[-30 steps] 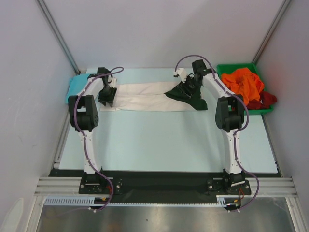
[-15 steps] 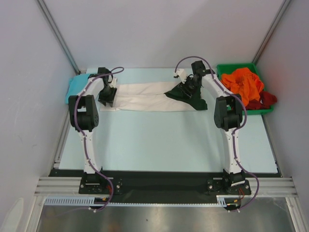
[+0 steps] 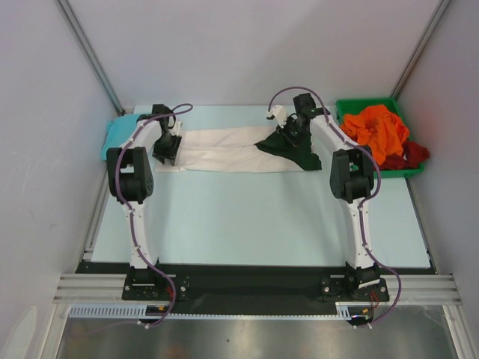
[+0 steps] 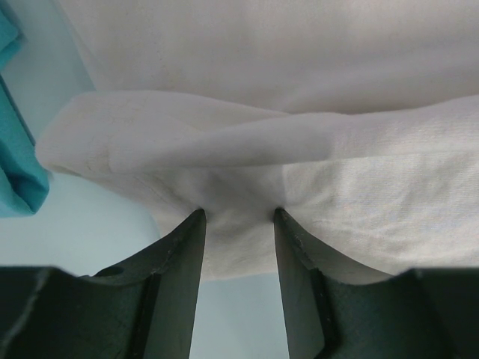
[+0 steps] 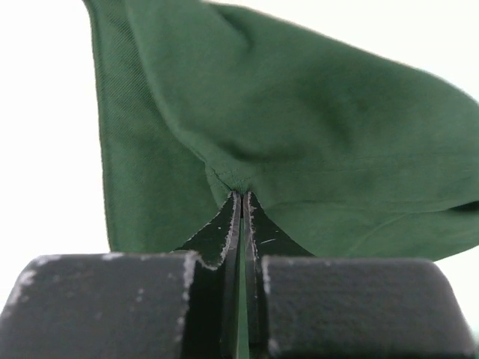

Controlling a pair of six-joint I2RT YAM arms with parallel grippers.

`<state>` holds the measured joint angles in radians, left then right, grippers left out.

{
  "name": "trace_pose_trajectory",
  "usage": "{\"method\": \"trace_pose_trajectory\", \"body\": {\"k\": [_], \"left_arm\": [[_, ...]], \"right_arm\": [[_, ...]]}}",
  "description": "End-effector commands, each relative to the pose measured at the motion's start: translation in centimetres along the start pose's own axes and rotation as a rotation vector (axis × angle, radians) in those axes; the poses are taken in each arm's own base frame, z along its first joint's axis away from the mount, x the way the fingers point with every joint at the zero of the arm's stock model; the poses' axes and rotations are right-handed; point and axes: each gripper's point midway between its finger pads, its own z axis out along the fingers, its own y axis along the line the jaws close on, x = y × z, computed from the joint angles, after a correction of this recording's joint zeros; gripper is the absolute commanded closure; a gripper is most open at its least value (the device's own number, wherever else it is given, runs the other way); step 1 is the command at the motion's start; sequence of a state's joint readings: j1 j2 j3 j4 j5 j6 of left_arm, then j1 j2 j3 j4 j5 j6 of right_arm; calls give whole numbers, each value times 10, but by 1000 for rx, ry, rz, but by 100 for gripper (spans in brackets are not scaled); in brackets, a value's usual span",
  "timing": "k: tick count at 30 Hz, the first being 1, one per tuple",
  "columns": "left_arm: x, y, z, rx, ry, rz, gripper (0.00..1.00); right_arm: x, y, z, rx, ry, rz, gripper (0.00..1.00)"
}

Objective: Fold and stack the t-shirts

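The cream t-shirt (image 3: 224, 149) lies in a long folded strip across the back of the table, a dark green cloth (image 3: 298, 155) bunched at the right end. My right gripper (image 3: 288, 136) is shut on a fold of that cloth (image 5: 314, 112); in the right wrist view the jaws (image 5: 242, 196) meet with green cloth pinched at their tips. My left gripper (image 3: 166, 155) rests on the strip's left end. In the left wrist view it (image 4: 238, 217) stands open, and the cream hem (image 4: 299, 60) lies between its fingertips.
A teal t-shirt (image 3: 116, 136) lies at the back left, close to the left gripper, and shows at the edge of the left wrist view (image 4: 15, 172). The green bin (image 3: 363, 103) at the back right holds an orange t-shirt (image 3: 378, 129) and a dark red one (image 3: 410, 155).
My right gripper has shut on the green cloth, and the right arm has edged slightly left. The left gripper and the cream strip have stayed where they were.
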<state>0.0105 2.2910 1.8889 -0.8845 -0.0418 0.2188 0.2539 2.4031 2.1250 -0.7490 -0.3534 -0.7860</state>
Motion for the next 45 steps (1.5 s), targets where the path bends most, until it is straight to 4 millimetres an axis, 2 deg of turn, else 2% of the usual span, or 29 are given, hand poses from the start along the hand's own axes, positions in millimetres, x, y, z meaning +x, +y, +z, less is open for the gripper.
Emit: {"method": "trace_pose_trajectory", "body": {"k": [1, 5, 10, 11, 12, 13, 14, 15, 16, 17, 19, 24, 25, 27, 28, 31, 33, 34, 37, 42, 45], "left_arm": [[6, 2, 9, -17, 20, 15, 53], [8, 2, 8, -16, 21, 13, 53], [9, 1, 5, -14, 18, 15, 53], [10, 1, 5, -13, 21, 16, 53], [11, 0, 5, -12, 22, 17, 53], [11, 0, 4, -12, 19, 16, 53], [11, 0, 4, -11, 19, 16, 53], [12, 0, 3, -10, 20, 16, 53], [11, 0, 2, -11, 16, 16, 53], [10, 0, 1, -10, 14, 18, 53], [7, 1, -1, -10, 3, 25, 54], [-15, 5, -23, -7, -70, 41, 54], [-21, 4, -34, -5, -98, 48, 54], [-26, 0, -48, 23, -131, 73, 53], [-31, -4, -61, 50, -164, 103, 52], [-27, -6, -78, 69, -215, 229, 46], [-14, -4, -74, 57, -195, 356, 44], [-11, -14, -74, 58, -182, 413, 44], [11, -11, -67, 65, -93, 526, 44], [36, -17, -63, 98, -32, 706, 44], [33, -17, -54, 77, -17, 771, 43]], "right_arm": [[-46, -23, -23, 122, -90, -67, 99], [-78, -32, -32, 209, -146, -157, 100], [-117, -35, -17, 292, -190, -273, 100], [-125, -43, -18, 332, -198, -289, 100], [-125, -44, -11, 341, -196, -294, 100], [-139, -48, -13, 380, -230, -304, 98], [-141, -53, -15, 411, -235, -294, 97], [-146, -56, -20, 432, -252, -272, 94], [-152, -60, -24, 460, -272, -261, 68], [-152, -66, -30, 496, -268, -242, 59], [-148, -72, -41, 523, -260, -206, 52], [-133, -69, -77, 552, -271, -126, 50], [-125, -62, -89, 546, -267, -93, 50], [-116, -50, -96, 506, -259, -70, 50], [-102, -35, -94, 451, -228, -44, 50], [-74, -12, -95, 357, -174, 11, 50], [-60, -3, -92, 331, -142, 32, 50], [-53, -1, -92, 321, -123, 43, 50], [-44, 2, -92, 303, -106, 99, 50], [-46, 5, -94, 297, -108, 99, 50], [-47, 5, -94, 293, -106, 94, 50]]}}
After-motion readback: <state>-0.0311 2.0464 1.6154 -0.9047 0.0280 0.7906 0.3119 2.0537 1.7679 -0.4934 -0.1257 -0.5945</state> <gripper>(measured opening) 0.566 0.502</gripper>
